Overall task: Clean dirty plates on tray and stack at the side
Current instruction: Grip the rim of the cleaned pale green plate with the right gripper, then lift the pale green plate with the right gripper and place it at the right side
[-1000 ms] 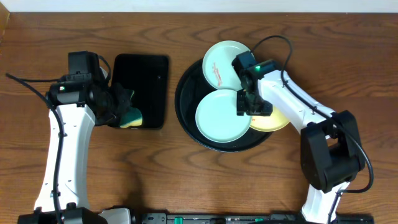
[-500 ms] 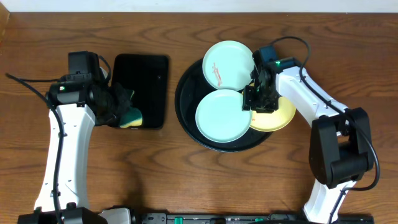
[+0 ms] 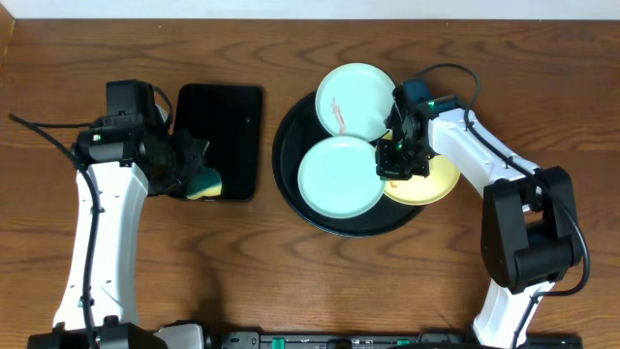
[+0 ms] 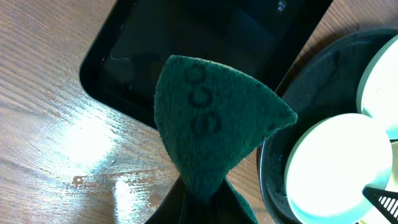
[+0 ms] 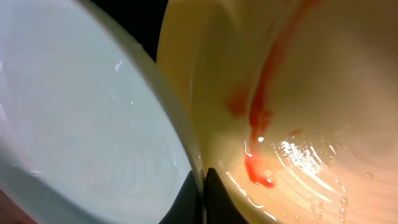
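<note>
The right pincer (image 5: pixel 202 198) is clenched: its two dark fingertips stand pressed almost together on the thin raised rim of the near mint plate (image 5: pixel 81 118), at the spot where that rim meets the yellow plate (image 5: pixel 311 81). Three plates can be counted, all small, round, shallow and glossy. The near mint plate spreads away from the pincer on the side toward the other arm; its smooth pale blue face shows only soft glints, with no smear that can be made out. The yellow plate lies under and just behind the pincer on the opposite side, wet-looking, with one red smear (image 5: pixel 258 124) running down its inner slope into a bright blob close to the fingertips. The far mint plate (image 3: pixel 356 100), beyond the pincer toward the table's far edge, carries one thin red-orange streak. All three rest on the single round tray (image 3: pixel 288 145), matte black with a raised rim; the yellow plate and the far mint plate both hang partly over that rim. Well apart, across the tray, the left pincer (image 4: pixel 200 202) is clamped on one sponge (image 4: pixel 211 124): a coarse, fibrous dark green scouring face folded into a fan shape, with a yellow foam layer seen from overhead. Just beyond it lies one flat rectangular tray (image 3: pixel 221 136), shiny black with rounded corners. Everything stands on one brown wooden table (image 3: pixel 291 281) with a strong wavy grain.
</note>
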Robot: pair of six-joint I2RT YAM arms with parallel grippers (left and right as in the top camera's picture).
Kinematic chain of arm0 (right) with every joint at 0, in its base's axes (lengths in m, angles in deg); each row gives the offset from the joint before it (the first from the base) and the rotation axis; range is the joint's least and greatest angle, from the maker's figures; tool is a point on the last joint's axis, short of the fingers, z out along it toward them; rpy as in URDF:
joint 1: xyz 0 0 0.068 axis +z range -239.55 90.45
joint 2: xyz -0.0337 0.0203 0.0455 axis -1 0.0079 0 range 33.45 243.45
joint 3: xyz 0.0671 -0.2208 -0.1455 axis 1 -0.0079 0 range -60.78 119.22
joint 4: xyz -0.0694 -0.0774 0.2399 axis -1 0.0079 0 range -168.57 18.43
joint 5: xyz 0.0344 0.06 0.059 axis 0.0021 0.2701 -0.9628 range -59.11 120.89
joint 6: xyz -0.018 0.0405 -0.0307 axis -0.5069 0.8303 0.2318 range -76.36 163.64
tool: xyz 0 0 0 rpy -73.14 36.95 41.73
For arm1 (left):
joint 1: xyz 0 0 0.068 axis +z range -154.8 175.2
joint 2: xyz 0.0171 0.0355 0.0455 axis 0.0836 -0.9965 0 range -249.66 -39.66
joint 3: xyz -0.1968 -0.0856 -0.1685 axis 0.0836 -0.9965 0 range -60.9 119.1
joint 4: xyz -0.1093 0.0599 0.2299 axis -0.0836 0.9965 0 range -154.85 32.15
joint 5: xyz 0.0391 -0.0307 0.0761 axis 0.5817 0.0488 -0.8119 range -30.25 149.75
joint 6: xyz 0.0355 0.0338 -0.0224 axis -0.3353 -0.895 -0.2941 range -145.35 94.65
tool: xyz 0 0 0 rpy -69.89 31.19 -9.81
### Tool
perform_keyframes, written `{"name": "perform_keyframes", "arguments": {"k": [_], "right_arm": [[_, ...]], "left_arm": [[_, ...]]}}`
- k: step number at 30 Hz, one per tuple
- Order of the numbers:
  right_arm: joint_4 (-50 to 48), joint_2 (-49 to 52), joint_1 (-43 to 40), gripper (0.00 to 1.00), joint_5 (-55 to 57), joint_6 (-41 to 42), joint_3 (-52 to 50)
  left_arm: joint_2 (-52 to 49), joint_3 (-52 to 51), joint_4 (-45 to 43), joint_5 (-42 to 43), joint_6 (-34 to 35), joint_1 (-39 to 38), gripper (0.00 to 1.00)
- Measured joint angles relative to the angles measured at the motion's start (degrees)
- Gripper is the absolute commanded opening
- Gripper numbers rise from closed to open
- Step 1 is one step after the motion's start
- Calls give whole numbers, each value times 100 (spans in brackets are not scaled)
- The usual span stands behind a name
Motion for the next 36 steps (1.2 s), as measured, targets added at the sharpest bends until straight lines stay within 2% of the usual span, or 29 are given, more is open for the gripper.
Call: {"name": "perform_keyframes", "arguments": {"k": [8,16,25,33,36], "right_arm": [[367,0,-114,1,46,-76,203],[1060,-181,81,1,883,-352,1392],[1279,-857,1464,1,3836,-1014,2612],[645,-881,2697,1,6282,-2015,2680],[461,-881,2992,1,6850,-2321,2680]], "left_arm": [[0,0,0,-2,0,0,8],[0,0,-2,-2,0,0,8],[0,0,-22,-2,0,0,8],[0,0,-24,-2,0,0,8],[0,0,-22,-2,0,0,8]]}}
